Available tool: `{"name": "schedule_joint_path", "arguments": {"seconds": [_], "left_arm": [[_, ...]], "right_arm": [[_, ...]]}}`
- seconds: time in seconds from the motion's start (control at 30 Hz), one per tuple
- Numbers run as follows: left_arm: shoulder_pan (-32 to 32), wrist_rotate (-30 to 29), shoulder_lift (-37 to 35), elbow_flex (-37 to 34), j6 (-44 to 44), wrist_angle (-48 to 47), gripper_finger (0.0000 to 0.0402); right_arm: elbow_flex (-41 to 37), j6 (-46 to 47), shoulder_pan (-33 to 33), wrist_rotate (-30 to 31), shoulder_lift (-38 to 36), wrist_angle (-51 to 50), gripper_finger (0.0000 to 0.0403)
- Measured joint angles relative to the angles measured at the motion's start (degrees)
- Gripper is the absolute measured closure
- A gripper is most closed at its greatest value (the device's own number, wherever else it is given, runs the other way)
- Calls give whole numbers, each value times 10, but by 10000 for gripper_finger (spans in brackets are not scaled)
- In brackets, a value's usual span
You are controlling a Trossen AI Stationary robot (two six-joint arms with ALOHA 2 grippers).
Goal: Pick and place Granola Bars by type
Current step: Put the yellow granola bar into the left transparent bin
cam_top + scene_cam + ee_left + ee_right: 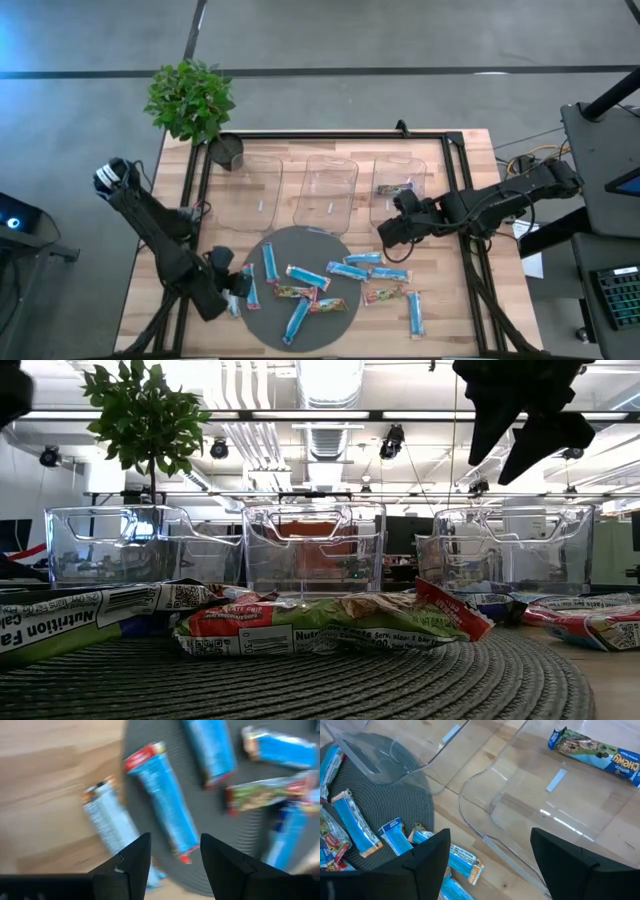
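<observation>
The Granola Bars (pixel 330 283) lie scattered at the near half of the table, most on a round dark woven mat (pixel 300 334), several light blue ones off its right edge on bare wood. One dark-wrapped bar (pixel 594 754) rests alone inside the rightmost clear bin (pixel 399 190). The middle bin (pixel 327 192) and left bin (pixel 249 190) hold no bars that can be seen.

The surface is a light wooden table (pixel 470 300) framed with black rails, standing on a grey floor. A potted plant (pixel 192 100) stands at the far left corner. The low view looks across the mat into a workshop with ceiling lights and pipework.

The left gripper (pixel 170 860) hovers low at the mat's left edge, fingers parted moderately and holding nothing. Just ahead of it lie two light blue bars: one (pixel 164 802) on the mat, one (pixel 107 817) beside it on the wood.

The right gripper (pixel 490 862) hangs above the near edge of the rightmost bin, fingers spread wide and empty. The nearest loose blue bars (pixel 461 856) lie just beside that edge.
</observation>
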Motion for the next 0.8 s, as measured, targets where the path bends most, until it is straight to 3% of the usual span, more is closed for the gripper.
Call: {"name": "schedule_joint_path", "arguments": {"seconds": [0.13,0.33,0.8], "left_arm": [[-2,45,56,38,-20,-58,246],[-6,57,112,68,-42,-72,246],[2,108,146,43,-76,-64,246]], "right_arm": [[0,-10,0,0,0,2,138],[0,-15,0,0,0,3,138],[0,-26,0,0,0,3,138]]}}
